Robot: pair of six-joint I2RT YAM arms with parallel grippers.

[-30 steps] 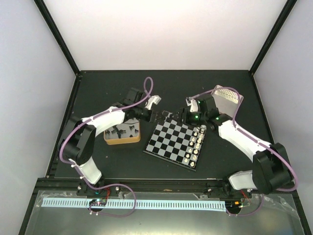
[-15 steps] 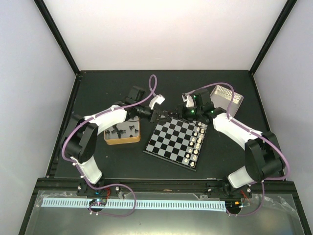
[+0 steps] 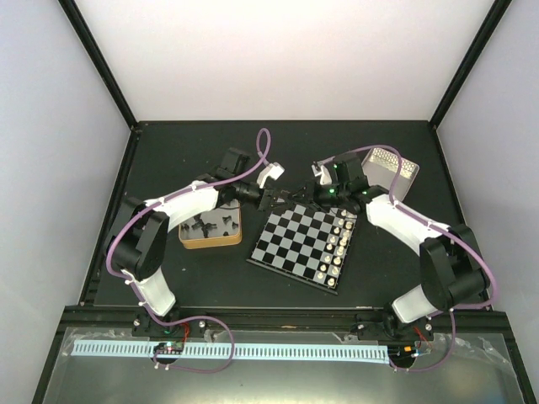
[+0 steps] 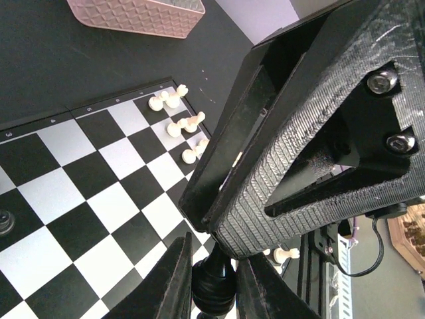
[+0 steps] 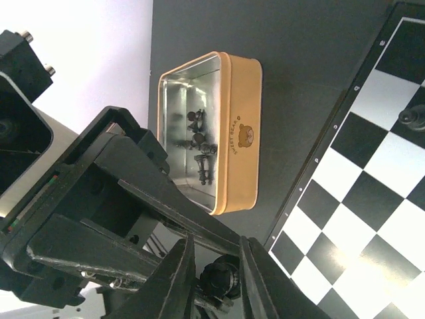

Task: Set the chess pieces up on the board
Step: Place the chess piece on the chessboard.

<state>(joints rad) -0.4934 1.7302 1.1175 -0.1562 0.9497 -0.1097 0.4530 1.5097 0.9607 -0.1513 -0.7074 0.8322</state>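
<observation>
Closed almost fully, the left pincer [image 4: 214,262] has its two ribbed black jaws pressed against either side of a small turned black chess piece [image 4: 214,292]. The right pincer [image 5: 216,259] is likewise narrowed onto a small black knobbed figure. It looks like the same piece gripped from the opposite end, though the wrist views are too tight to be sure.

From overhead, the two pincers meet tip to tip just above the far left corner of the small square chessboard [image 3: 290,244]. It has black and pale grey squares and a thin dark rim, and it lies turned at an angle on the matte black table [image 3: 210,151]. Two rows of small cream chess pieces [image 3: 338,242] stand along the board's right side. One lone black figure [image 5: 414,118] stands on a dark square not far from the corner where the pincers meet.

Left of the board and apart from it sits a rectangular tan metal tin [image 5: 242,133] printed with a bear face. Several loose black chess figures [image 5: 199,151] lie on its shiny floor. A pink patterned box [image 4: 139,13] rests beyond the board's far right corner.
</observation>
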